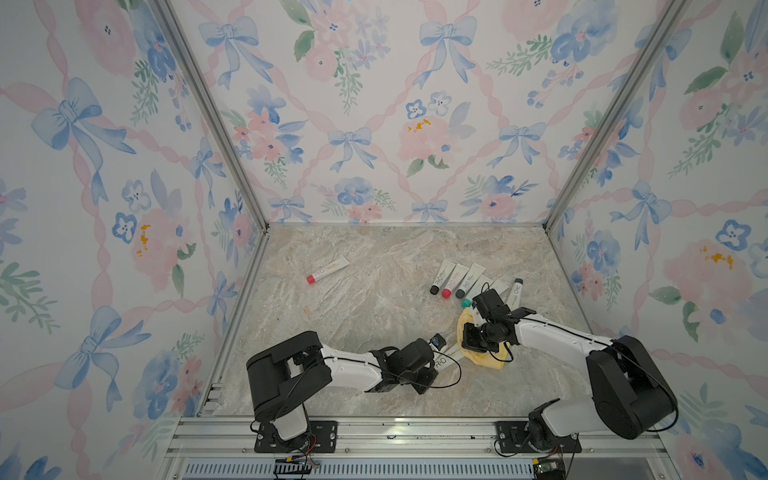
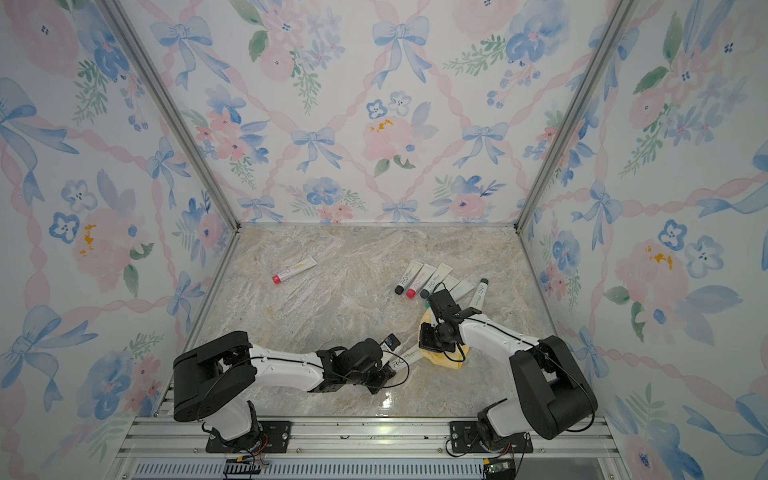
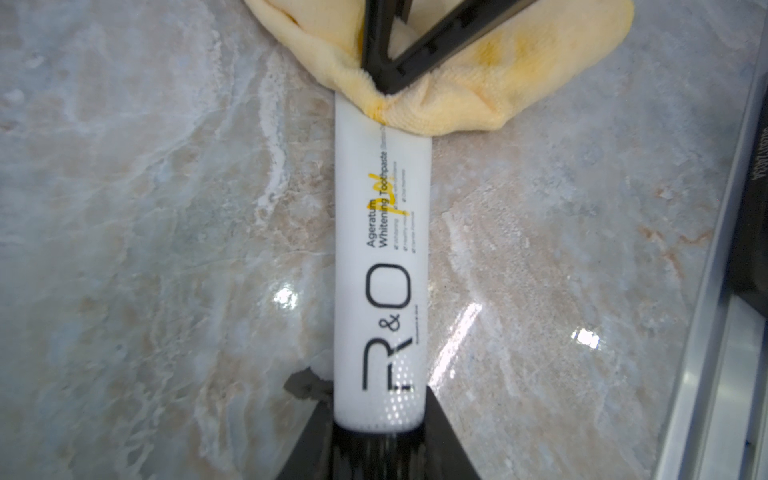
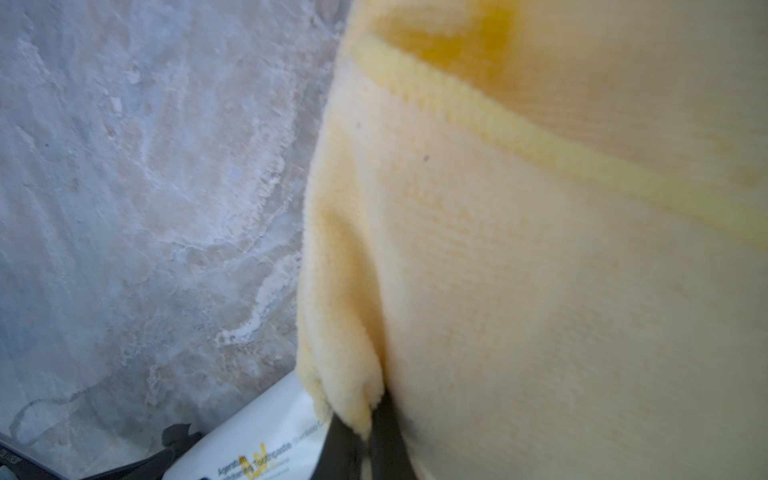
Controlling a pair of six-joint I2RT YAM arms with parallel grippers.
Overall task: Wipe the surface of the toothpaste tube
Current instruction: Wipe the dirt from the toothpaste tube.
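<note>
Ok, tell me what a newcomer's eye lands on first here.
The white toothpaste tube near the front, its cap end clamped in the left gripper, with the right gripper holding a pinched yellow cloth over its other end. Then the row of tubes at the right rear, and the floral wallpaper all around.

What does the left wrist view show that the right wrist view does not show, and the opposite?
Only the left wrist view: the R&O logo on the toothpaste tube, and a metal rail. Only the right wrist view: a brighter band crossing the broad face of the yellow cloth. Both: the "Whitening Toothpaste" print, the cloth lying over the tube's end, the right tool pinching the cloth, the marble table.
</note>
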